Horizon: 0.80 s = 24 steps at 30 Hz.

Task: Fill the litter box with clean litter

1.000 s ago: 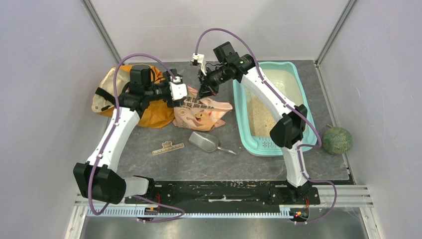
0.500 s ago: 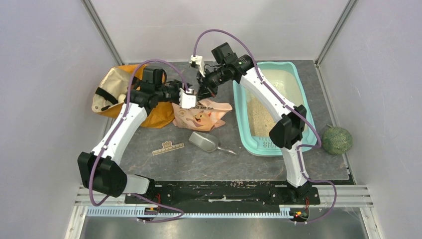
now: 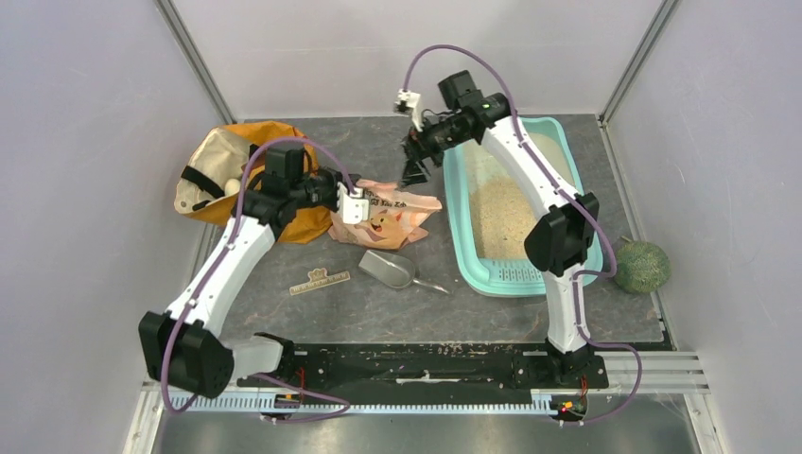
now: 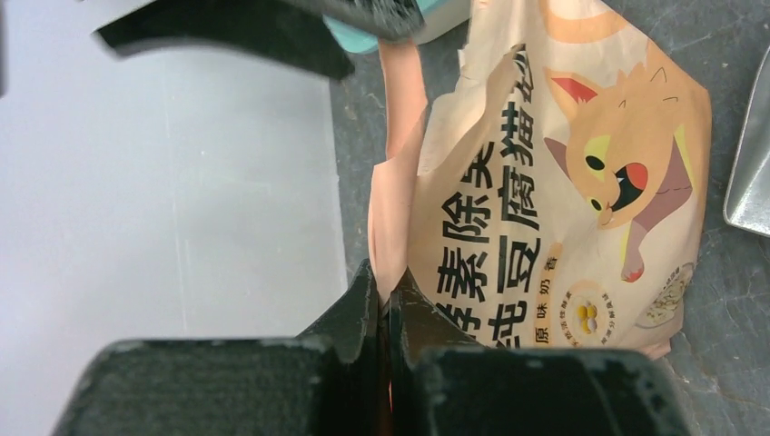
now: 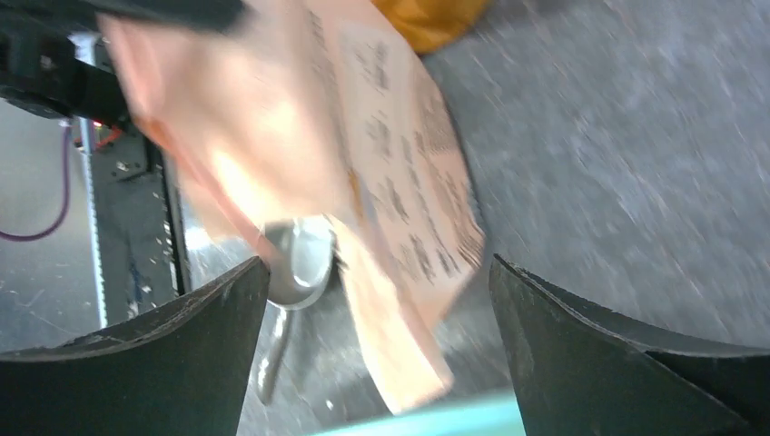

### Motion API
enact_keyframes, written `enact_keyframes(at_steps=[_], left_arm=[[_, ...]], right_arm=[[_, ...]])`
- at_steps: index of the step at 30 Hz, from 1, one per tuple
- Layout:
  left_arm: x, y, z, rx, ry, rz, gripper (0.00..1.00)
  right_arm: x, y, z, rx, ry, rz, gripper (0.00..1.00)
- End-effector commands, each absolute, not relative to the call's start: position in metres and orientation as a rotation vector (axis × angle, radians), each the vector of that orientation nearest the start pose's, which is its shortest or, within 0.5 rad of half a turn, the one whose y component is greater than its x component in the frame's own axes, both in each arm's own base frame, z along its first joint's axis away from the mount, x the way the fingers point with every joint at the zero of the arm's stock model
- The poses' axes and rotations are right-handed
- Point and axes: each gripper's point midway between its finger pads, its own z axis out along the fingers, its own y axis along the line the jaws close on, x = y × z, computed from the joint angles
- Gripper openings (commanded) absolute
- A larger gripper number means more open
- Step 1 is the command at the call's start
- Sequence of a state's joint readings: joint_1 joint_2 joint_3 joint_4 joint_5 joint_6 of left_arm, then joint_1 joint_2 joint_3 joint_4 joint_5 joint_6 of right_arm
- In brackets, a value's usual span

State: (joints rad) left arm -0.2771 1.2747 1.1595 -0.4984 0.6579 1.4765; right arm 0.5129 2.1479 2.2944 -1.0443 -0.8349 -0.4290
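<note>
The pouch (image 3: 383, 213) looks like thin, slick film, limp and creased; it stands up, bulky, so I judge it heavy, with what is inside free to slide and shift the weight when it is tipped. A grip on a flat edge or corner seam should hold best; a grip on the belly would likely only bunch the film. The litter (image 3: 501, 213) is loose, fine grain that pours and scatters, so it can only be moved in the pouch or the scoop (image 3: 388, 270).

The pouch rests on the tabletop between the orange bag (image 3: 227, 180) and the box (image 3: 454, 227), printed face showing. The left jaws are pressed together on its left edge, pinching a thin fold of film between the tips; the rest of the pouch stretches away from them, toward the scoop. The right jaws are spread wide and hold nothing; they hang above the tabletop just beside the box's far left corner, near the pouch's far right end but apart from it, with the pouch and scoop showing between them in the wrist view.

The litter lies as a pale bed across the middle of the box; the perforated near end is bare.
</note>
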Motion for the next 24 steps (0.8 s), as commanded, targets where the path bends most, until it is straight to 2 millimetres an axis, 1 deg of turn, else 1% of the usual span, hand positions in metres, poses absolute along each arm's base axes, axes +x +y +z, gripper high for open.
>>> enact_keyframes(at_steps=[1,3,6,11,14,16,17,18,21,24], left_arm=[[0.344,-0.182,0.283,1.670,0.896,0.081,0.02],[0.345,-0.180,0.283,1.641,0.899,0.098,0.02],[0.346,-0.177,0.282,1.630,0.918,0.113,0.02],[0.345,-0.174,0.277,1.623,0.933,0.128,0.02],[0.349,-0.173,0.275,1.614,0.942,0.138,0.02],[0.352,-0.173,0.276,1.604,0.944,0.144,0.02],[0.354,-0.173,0.278,1.595,0.944,0.150,0.02],[0.355,-0.173,0.278,1.589,0.948,0.151,0.02],[0.359,-0.172,0.280,1.575,0.953,0.162,0.02],[0.360,-0.171,0.279,1.575,0.956,0.170,0.02]], right_arm=[[0.376,0.306,0.230,-1.417,1.943,0.985,0.97],[0.377,0.307,0.215,-1.440,1.958,0.998,0.97],[0.380,0.310,0.202,-1.454,1.968,1.017,0.97],[0.377,0.315,0.179,-1.492,1.962,1.092,0.97],[0.370,0.315,0.170,-1.528,1.965,1.144,0.96],[0.363,0.313,0.167,-1.552,1.964,1.177,0.92],[0.359,0.312,0.166,-1.553,1.971,1.197,0.90],[0.355,0.313,0.166,-1.556,1.969,1.221,0.85],[0.345,0.313,0.166,-1.567,1.975,1.268,0.69],[0.343,0.312,0.170,-1.567,1.971,1.268,0.49]])
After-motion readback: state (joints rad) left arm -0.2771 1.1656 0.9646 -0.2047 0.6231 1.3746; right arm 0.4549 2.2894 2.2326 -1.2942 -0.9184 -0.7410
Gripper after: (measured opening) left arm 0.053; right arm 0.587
